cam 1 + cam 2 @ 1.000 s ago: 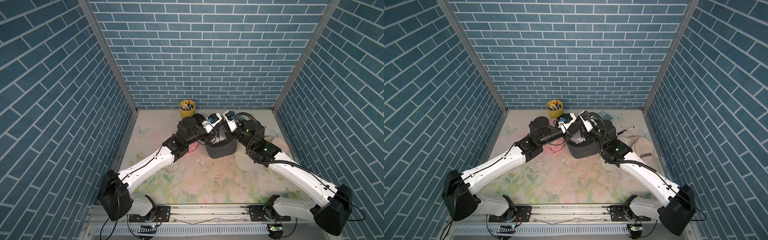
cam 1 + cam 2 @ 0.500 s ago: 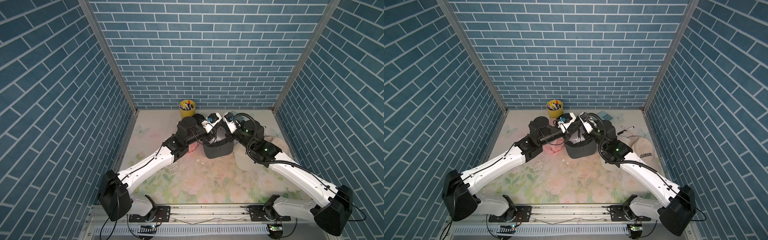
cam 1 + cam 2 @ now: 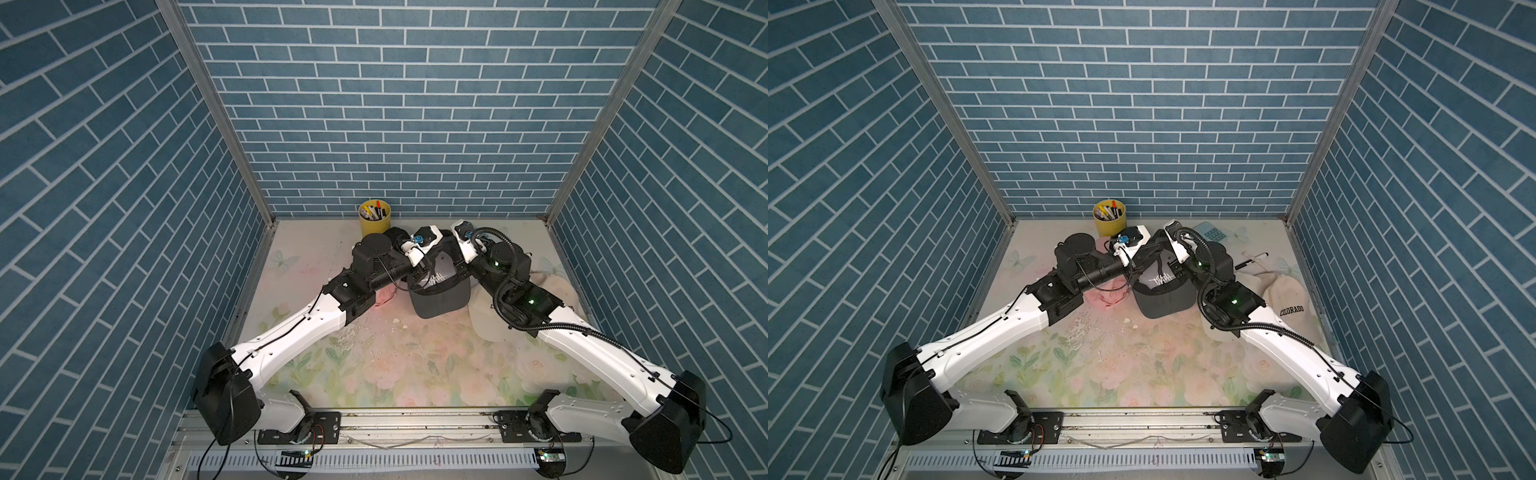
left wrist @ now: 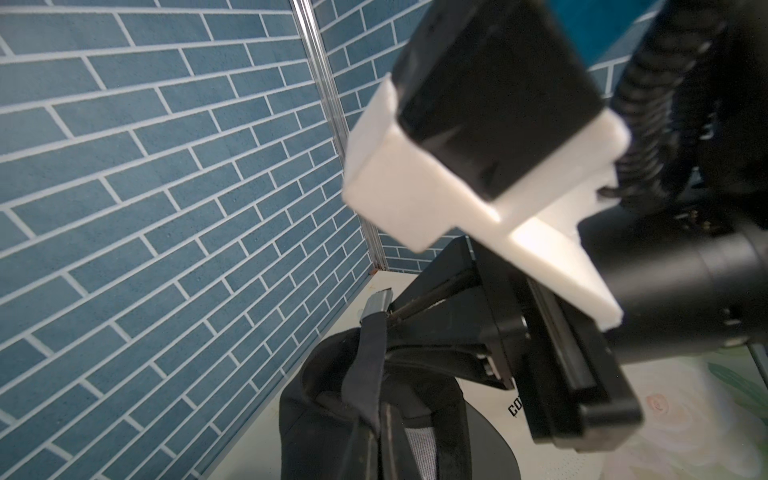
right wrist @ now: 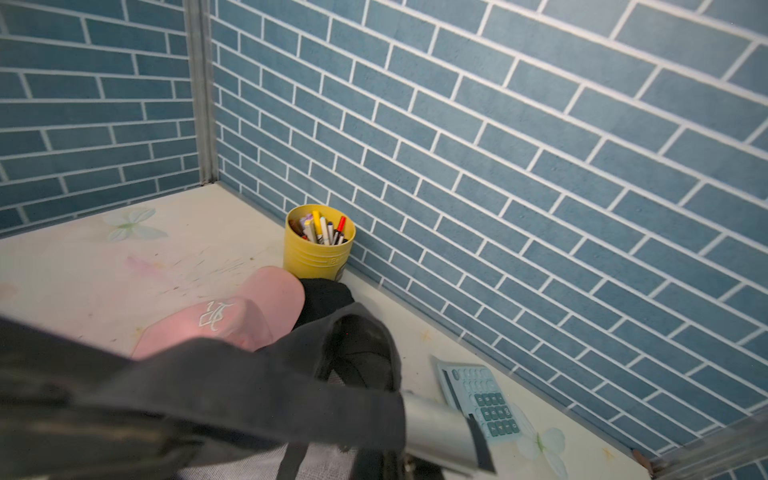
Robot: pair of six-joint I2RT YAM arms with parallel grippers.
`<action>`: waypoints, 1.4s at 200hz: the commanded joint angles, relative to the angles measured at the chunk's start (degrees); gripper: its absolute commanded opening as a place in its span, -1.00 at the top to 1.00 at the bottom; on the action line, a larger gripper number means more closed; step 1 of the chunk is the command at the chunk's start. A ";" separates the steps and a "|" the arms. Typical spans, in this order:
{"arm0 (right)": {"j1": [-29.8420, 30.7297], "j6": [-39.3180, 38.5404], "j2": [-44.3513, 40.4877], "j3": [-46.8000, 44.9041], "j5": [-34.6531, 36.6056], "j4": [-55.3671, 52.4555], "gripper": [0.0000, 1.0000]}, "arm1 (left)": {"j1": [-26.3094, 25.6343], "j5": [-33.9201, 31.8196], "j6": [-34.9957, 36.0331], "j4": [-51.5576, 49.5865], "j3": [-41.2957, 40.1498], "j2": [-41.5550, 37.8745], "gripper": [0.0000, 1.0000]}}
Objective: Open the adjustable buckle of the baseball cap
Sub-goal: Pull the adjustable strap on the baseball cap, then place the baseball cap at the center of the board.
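Observation:
A black baseball cap (image 3: 440, 296) (image 3: 1163, 300) hangs between my two arms at the back middle of the table, brim toward the front. Its black rear strap (image 4: 368, 374) runs up to a grey metal buckle (image 4: 376, 304) (image 5: 436, 430). My left gripper (image 4: 380, 422) (image 3: 423, 268) is shut on the strap's lower part. My right gripper (image 4: 392, 311) (image 3: 456, 266) pinches the strap right beside the buckle, jaws shut. In the right wrist view the buckle and strap fill the foreground and hide my own fingertips.
A yellow cup of pens (image 3: 374, 217) (image 5: 319, 243) stands against the back wall. A pink cap (image 5: 232, 318) (image 3: 1113, 296) lies left of the black one, a cream cap (image 3: 1287, 300) right of it. A calculator (image 5: 478, 400) and a marker (image 3: 1252, 260) lie at the back right.
The right gripper's jaws have closed onto the strap at the buckle. The left gripper has kept its hold, and the cap has barely shifted.

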 commanded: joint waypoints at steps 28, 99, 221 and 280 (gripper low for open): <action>-0.94 2.13 -1.19 -0.13 4.76 4.22 1.00 | 0.52 -4.53 -1.16 1.77 -4.77 -3.88 1.00; -1.42 4.86 1.40 3.89 5.47 0.46 1.00 | 3.03 -12.86 -8.95 6.40 -9.90 -6.81 0.31; 1.04 24.93 13.16 29.13 23.00 -26.94 1.00 | -0.41 -7.94 -14.27 3.94 -6.93 -5.41 -0.38; 4.20 40.44 20.77 43.11 34.23 -41.99 1.00 | -8.12 -7.78 -18.62 11.13 -9.52 0.52 -0.44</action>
